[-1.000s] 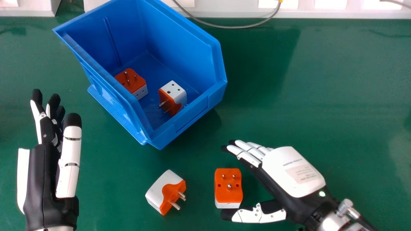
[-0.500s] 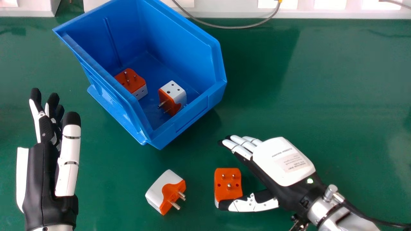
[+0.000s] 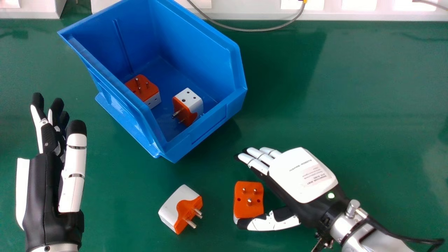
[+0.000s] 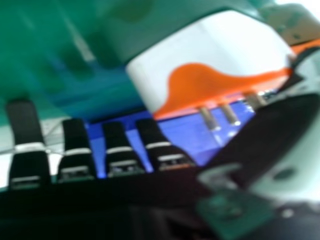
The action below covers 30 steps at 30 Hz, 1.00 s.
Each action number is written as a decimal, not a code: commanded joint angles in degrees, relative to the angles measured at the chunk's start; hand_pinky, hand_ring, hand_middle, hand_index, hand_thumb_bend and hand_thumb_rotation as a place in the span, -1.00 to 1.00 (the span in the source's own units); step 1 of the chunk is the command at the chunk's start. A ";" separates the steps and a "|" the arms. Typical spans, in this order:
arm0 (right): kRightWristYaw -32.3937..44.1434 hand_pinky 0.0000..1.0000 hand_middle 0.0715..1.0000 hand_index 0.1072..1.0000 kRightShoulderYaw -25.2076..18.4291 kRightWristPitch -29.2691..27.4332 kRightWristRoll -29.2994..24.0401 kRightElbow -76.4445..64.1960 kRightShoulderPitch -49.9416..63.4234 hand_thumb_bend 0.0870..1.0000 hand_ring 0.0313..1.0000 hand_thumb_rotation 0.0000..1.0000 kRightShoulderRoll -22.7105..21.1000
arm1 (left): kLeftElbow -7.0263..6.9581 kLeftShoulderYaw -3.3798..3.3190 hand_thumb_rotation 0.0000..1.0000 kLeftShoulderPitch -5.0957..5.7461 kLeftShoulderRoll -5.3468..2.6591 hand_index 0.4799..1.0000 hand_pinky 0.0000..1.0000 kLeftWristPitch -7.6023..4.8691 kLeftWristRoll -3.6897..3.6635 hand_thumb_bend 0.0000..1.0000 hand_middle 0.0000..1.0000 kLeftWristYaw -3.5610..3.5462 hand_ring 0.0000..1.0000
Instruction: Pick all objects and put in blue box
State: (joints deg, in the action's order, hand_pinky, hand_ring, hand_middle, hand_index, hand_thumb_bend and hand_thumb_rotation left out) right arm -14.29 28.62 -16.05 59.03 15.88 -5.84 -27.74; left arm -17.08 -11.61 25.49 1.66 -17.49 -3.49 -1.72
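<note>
In the head view my right hand (image 3: 301,175) is open beside an orange-and-white plug adapter (image 3: 248,199); its thumb lies against the adapter's near end and its straight fingers are beyond the far end. The right hand view shows that adapter (image 4: 225,50) close up, pins visible, with the hand's fingers (image 4: 116,150) extended. Left of it on the table lies a second adapter (image 3: 180,210), on its side. The blue box (image 3: 203,134) holds two more adapters, one pins-up (image 3: 142,89) and one tilted (image 3: 188,106). My left hand (image 3: 52,189) is open and empty at the left.
The green table (image 3: 350,105) stretches to the right of the box. A grey cable (image 3: 252,29) loops over its far edge, along a white ledge (image 3: 245,12).
My right hand has moved left and slightly toward the box, bringing its thumb against the adapter, which has shifted very slightly away. The left hand has hardly moved.
</note>
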 commanded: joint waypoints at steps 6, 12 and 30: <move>2.19 0.52 0.81 0.76 1.83 1.76 0.69 1.66 0.19 -0.15 0.74 0.55 -1.32 | -0.99 -0.40 0.67 -0.36 0.41 1.00 1.00 -0.91 0.16 -0.38 1.00 0.11 1.00; 2.03 0.49 0.77 0.73 3.05 3.29 1.41 2.79 -0.20 -0.15 0.70 0.51 -1.14 | -1.05 -0.55 0.68 -0.56 0.60 1.00 1.00 -0.75 -0.36 -0.38 1.00 -0.22 1.00; 0.27 0.42 0.67 0.65 6.37 5.35 2.01 6.69 -1.81 -0.28 0.63 0.47 0.18 | -2.68 -0.71 0.72 -0.55 0.52 1.00 1.00 0.67 -0.31 -0.34 1.00 -0.29 1.00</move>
State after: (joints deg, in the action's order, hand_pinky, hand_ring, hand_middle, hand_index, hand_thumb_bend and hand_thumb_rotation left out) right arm -16.24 33.70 -11.76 60.67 19.69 -9.63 -27.21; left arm -17.71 -12.16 24.91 1.73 -16.71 -3.61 -2.01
